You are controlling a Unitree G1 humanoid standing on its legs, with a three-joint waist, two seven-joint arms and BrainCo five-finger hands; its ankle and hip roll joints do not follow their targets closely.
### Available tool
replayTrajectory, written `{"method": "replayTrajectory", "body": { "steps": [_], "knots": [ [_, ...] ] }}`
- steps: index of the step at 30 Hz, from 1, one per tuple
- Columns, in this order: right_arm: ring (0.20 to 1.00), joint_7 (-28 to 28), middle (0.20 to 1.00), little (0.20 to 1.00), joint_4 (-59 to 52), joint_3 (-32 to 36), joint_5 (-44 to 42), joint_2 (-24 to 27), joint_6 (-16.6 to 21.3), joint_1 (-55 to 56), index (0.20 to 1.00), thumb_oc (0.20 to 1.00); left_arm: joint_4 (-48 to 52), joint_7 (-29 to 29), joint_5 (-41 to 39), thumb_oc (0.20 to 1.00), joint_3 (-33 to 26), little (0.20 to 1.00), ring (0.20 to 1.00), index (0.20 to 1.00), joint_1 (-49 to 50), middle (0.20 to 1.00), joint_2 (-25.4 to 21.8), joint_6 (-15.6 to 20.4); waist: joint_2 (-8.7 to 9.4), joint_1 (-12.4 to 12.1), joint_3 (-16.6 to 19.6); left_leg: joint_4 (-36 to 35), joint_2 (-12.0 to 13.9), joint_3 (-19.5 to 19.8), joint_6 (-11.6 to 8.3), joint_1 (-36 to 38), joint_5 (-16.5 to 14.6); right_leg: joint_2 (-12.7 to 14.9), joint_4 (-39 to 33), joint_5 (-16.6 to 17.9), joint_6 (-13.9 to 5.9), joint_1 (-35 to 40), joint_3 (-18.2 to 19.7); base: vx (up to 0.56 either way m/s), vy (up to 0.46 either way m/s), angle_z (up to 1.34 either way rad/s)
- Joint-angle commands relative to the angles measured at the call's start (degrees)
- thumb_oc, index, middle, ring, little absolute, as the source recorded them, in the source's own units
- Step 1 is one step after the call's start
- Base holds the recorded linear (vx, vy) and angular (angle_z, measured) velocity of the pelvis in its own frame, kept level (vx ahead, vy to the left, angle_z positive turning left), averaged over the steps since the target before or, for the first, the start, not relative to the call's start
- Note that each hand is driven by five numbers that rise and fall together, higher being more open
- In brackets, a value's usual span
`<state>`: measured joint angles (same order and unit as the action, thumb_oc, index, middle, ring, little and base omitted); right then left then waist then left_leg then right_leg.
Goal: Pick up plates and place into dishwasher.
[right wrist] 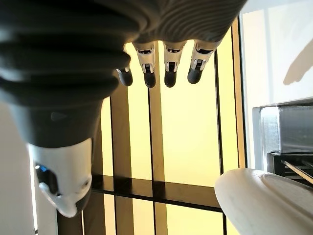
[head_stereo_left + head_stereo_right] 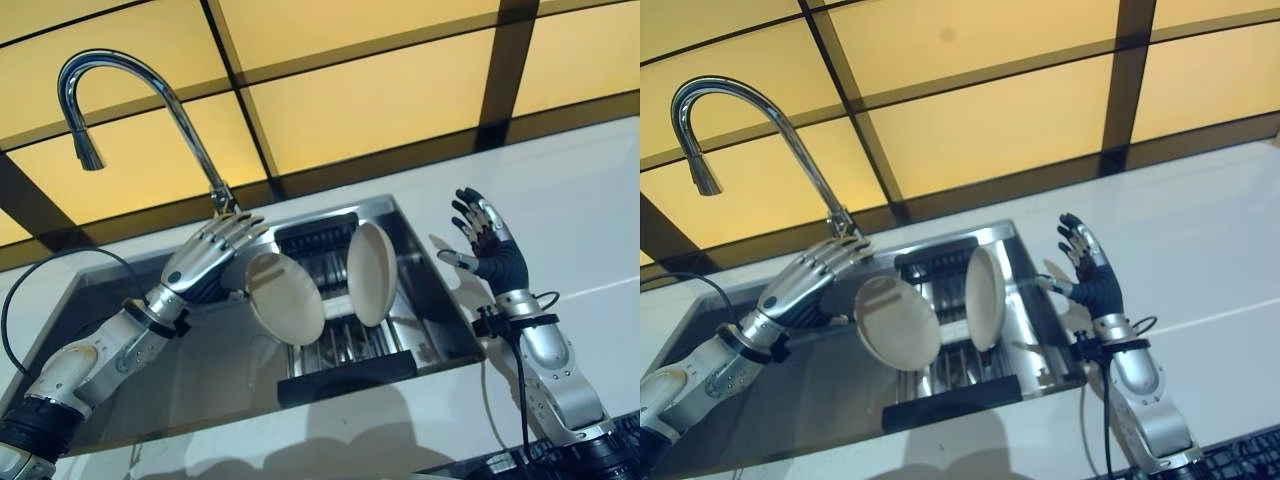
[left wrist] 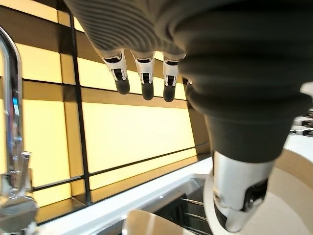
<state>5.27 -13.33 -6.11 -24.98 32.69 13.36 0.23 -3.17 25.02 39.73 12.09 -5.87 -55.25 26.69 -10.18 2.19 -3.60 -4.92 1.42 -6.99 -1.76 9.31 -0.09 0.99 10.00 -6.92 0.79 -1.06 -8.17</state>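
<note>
Two cream plates stand on edge in the dark rack (image 2: 345, 350) set in the steel basin. The left plate (image 2: 285, 297) leans at the rack's left side, and the right plate (image 2: 371, 273) stands a little behind it. My left hand (image 2: 210, 255) reaches over the basin, its straight fingers at the left plate's upper left edge. In the left wrist view the fingers (image 3: 143, 78) are spread and the plate's rim (image 3: 293, 196) lies beside the thumb. My right hand (image 2: 490, 250) is raised over the counter right of the basin, open and holding nothing, with a plate's rim (image 1: 264, 200) to its left.
A tall curved chrome faucet (image 2: 120, 80) rises behind the basin's left part. The steel basin (image 2: 200, 370) is sunk into a white counter (image 2: 580, 180). A yellow panelled wall with dark frames (image 2: 380, 90) runs along the back.
</note>
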Motion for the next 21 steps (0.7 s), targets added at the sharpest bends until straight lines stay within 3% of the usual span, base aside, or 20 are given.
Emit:
{"method": "replayTrajectory", "body": {
  "steps": [1, 15, 21],
  "knots": [
    [1.0, -0.35, 1.0, 1.0, -2.98, 1.13, -2.32, 0.53, 3.2, -0.9, 1.0, 1.0, 0.51, 2.91, -1.48, 1.0, -5.78, 1.0, 1.0, 1.0, -2.8, 1.0, -5.66, -1.76, 5.4, -0.12, 3.98, 1.34, -2.95, 0.24, 1.17, -1.86, -5.01, 4.7, -13.28, 4.7, -8.05, 6.21, -1.04, 0.0, 0.0, 0.0],
    [1.0, -0.66, 1.0, 1.0, -2.63, 0.65, -3.0, 1.91, 3.44, -0.69, 1.0, 1.0, 0.1, 1.42, -0.06, 1.0, -5.1, 1.0, 1.0, 1.0, -2.74, 1.0, -8.72, -1.53, 5.47, -0.59, 4.17, 0.83, -2.95, 1.05, 1.09, -2.4, -4.53, 4.69, -13.5, 4.9, -7.92, 5.93, -1.9, 0.0, 0.001, 0.0],
    [1.0, -0.15, 1.0, 1.0, -2.25, 0.32, -3.19, 2.43, 3.31, -0.51, 1.0, 1.0, 0.4, 0.64, 3.42, 1.0, -3.21, 1.0, 1.0, 1.0, -2.76, 1.0, -8.81, 0.37, 5.42, -0.39, 3.77, 0.56, -3.09, 1.02, 1.21, -2.34, -4.44, 4.76, -13.58, 5.15, -8.01, 5.78, -1.73, 0.01, 0.003, 0.0]
  ]
}}
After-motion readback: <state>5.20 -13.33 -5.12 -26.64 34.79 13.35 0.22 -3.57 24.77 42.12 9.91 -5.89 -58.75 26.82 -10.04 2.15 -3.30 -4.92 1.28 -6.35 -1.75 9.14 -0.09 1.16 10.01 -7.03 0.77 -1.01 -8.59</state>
